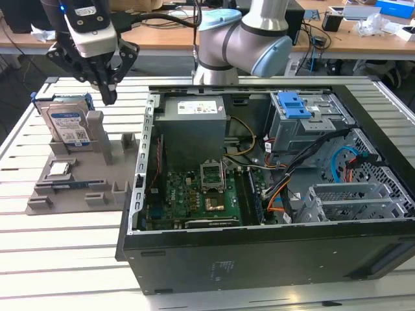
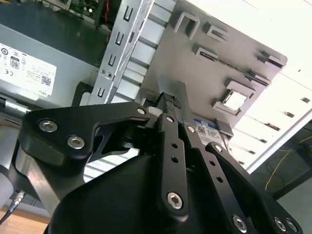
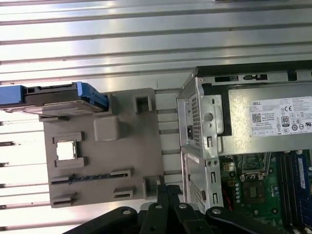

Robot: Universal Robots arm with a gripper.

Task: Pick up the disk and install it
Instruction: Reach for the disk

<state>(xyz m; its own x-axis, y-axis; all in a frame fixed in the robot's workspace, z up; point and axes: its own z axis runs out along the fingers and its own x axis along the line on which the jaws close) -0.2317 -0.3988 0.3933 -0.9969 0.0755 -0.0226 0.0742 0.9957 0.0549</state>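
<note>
The disk (image 1: pixel 67 124), silver with a blue-and-white label and blue side rails, stands on edge in a slot at the back of the grey holder (image 1: pixel 71 189). My gripper (image 1: pixel 109 97) hangs just above the holder, to the exterior view's right of the disk and apart from it. Its black fingers are shut together with nothing between them. In the first wrist view the disk (image 3: pixel 58 97) shows edge-on, with the gripper (image 3: pixel 165 192) well away from it. In the second wrist view the gripper (image 2: pixel 170 100) covers most of the disk (image 2: pixel 207 131).
A small square processor chip (image 1: pixel 59 170) lies in the holder. On the exterior view's right is the open computer case (image 1: pixel 259 259) with its power supply (image 1: pixel 193 120), motherboard (image 1: pixel 194 201) and a grey drive cage with a blue latch (image 1: pixel 295 105). Everything rests on a slatted metal table (image 1: pixel 58 259).
</note>
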